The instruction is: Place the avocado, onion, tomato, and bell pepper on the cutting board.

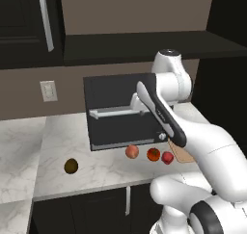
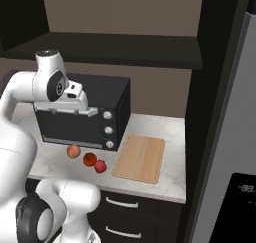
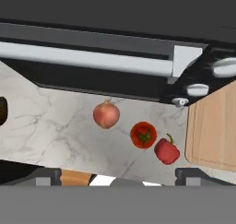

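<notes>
Pincer (image 3: 118, 178) spread, empty, above worktop (image 3: 55, 126); onion (image 3: 106, 114), tomato (image 3: 143, 134), bell pepper (image 3: 166, 150) line front edge beside bare cutting board (image 3: 214, 126), awaiting transfer.

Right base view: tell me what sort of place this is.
A home kitchen, most likely: a toaster oven on a marble counter, a wooden cutting board beside it, and a fridge door at right.

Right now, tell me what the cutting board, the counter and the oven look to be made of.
Cutting board: light wood, matte, with faint lengthwise grain lines. Counter: polished stone, likely marble, white with grey veins. Oven: probably black painted metal, with a darker, likely glass, door, a pale metal-looking handle bar and pale knobs.
</notes>
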Controlling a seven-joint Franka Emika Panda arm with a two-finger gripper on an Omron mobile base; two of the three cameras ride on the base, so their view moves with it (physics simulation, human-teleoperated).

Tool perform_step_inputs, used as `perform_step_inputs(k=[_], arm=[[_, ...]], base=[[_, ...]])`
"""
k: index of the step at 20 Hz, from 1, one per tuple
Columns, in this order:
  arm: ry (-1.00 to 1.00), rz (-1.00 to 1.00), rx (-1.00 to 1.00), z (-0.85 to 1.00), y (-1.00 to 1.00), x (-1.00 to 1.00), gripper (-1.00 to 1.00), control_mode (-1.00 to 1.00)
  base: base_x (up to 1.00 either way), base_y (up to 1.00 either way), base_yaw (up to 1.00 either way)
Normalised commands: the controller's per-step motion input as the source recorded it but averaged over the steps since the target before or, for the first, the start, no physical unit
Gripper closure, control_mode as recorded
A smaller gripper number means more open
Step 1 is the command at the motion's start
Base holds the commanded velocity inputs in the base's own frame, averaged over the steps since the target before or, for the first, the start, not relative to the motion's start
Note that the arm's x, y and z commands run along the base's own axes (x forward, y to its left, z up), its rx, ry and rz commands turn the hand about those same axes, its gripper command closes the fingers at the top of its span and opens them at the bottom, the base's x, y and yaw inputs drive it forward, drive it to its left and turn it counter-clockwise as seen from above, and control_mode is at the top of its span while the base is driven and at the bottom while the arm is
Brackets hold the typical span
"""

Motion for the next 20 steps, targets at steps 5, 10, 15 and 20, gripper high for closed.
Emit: perform_step_inputs(k=[5,10,15,20], arm=[[0.08,0.05,-0.04,-0.24,0.90,0.00,-1.00,-1.00],[0.09,0.05,-0.04,-0.22,0.88,0.00,-1.00,-1.00],[0.08,0.05,-0.03,-0.16,0.82,-0.03,-1.00,-1.00],[0.05,0.01,-0.01,-0.14,0.73,-0.21,-1.00,-1.00]], base=[[0.00,0.00,0.00],[0.00,0.00,0.00],[0.00,0.00,0.00],[0.00,0.00,0.00]])
